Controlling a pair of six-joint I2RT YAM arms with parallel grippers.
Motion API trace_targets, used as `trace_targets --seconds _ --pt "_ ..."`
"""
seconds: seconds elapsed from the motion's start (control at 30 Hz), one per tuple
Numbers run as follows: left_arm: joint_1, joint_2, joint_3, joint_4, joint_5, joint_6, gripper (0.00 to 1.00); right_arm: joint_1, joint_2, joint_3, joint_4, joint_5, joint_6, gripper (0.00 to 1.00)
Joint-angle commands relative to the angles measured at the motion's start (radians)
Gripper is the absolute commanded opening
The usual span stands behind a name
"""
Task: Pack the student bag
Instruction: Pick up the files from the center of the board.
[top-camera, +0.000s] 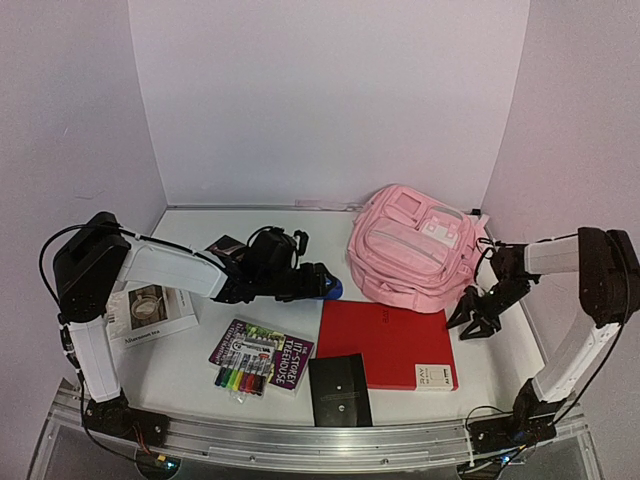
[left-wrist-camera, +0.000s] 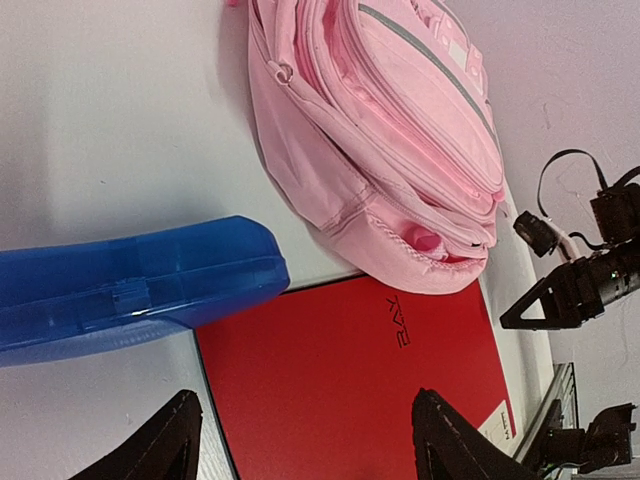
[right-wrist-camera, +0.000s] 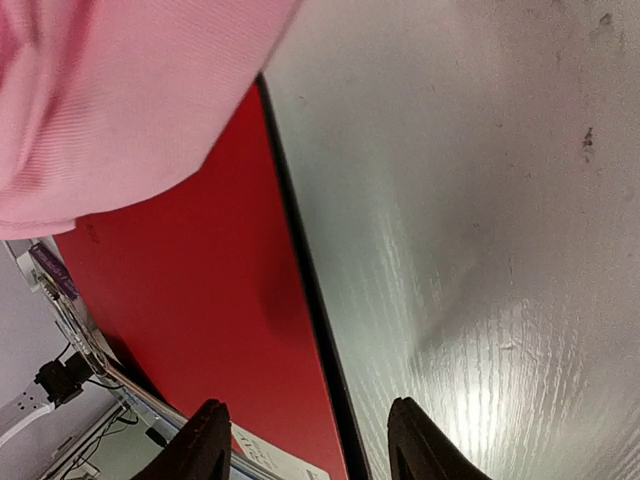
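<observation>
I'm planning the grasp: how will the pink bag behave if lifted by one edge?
The bag looks soft, its fabric creased and sagging, so it would probably flop and fold rather than lift whole. It lies slumped, so likely light. It seems to overlap the red folder and might drag it.

The bag (top-camera: 415, 245) lies at the far right of the table (top-camera: 200, 232), with a folder (top-camera: 390, 335) directly before it, touching. Left of the folder sit a case (top-camera: 326, 288), a book (top-camera: 268, 347) with markers (top-camera: 240, 378) at its near end, and a box (top-camera: 150, 312) farthest left. A pad (top-camera: 340, 390) lies against the folder's near left corner.
</observation>
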Motion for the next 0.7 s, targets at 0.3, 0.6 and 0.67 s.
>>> trace_targets --seconds 0.3,0.6,0.67 --pt "0.0 -0.015 0.008 0.04 -0.023 -0.014 0.72 0.002 0.152 0.041 0.008 -0.156 -0.081 0.41" --pt "0.0 -0.008 0.013 0.043 -0.028 -0.013 0.72 0.002 0.126 0.056 -0.002 -0.211 -0.119 0.17" --pt "0.0 -0.007 0.012 0.042 -0.027 -0.012 0.72 0.002 0.096 0.065 -0.001 -0.219 -0.125 0.12"
